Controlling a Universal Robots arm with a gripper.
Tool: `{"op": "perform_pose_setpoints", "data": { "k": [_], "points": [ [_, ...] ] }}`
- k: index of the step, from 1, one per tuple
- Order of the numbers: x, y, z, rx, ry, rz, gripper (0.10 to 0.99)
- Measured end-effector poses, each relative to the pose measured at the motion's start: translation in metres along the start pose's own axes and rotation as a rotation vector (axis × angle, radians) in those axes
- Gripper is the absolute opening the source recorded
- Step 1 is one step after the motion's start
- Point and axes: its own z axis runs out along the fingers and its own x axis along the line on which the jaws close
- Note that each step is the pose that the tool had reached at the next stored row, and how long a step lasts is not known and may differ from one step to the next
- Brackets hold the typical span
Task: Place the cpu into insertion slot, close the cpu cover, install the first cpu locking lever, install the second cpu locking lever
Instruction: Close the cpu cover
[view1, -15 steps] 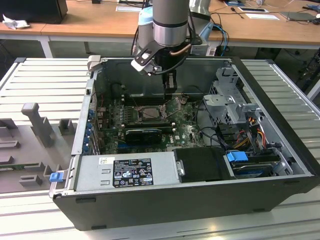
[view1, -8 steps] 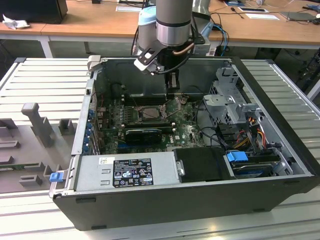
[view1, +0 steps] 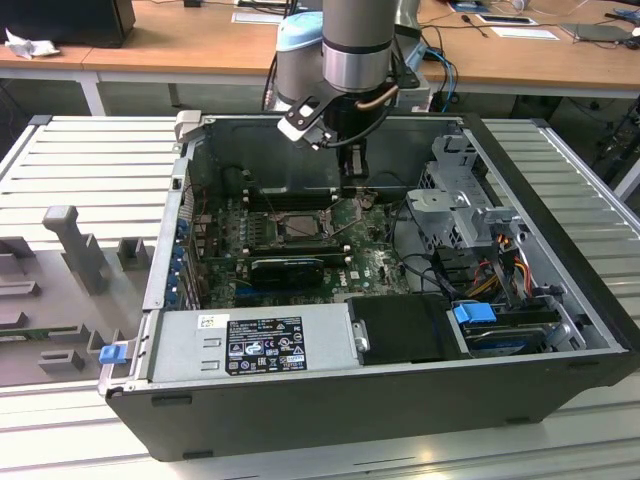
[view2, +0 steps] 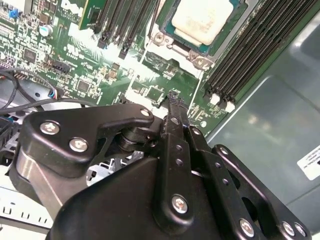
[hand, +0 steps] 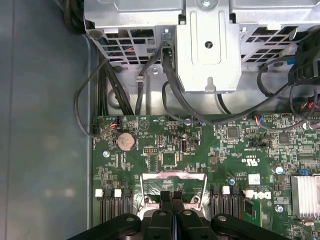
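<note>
The hand (view2: 173, 100) is clenched on nothing, its fingertips pressed together close over the green board (view2: 85, 85), just beside the slot (view2: 161, 38). The cpu (view2: 200, 20) lies flat in the slot. It looks light, rigid and delicate underneath, so it is best gripped by opposite edges and kept level.

The cpu (view2: 200, 20) shows a pale, matt metal face. The insertion slot (view2: 167, 42) has a shiny, silvery metal rim. The circuit board (view2: 90, 75) is glossy green. The hand (view2: 174, 100) is matt black with bright metal screws (view2: 179, 203). The table (view1: 90, 150) is ribbed pale metal.
</note>
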Motion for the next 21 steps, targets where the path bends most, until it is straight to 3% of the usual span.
{"op": "perform_pose_setpoints", "data": {
  "k": [4,7,13,21],
  "points": [
    [0.0001,0.0044,0.0002,0.0,0.0,0.0,0.106],
    [0.0004,0.0052,-0.0045,0.0,0.0001,0.0,0.106],
    [0.0006,0.0075,-0.0069,0.0,0.0,0.0,0.106],
    [0.0009,0.0208,-0.006,0.0,0.0001,0.0,0.106]
  ]
}}
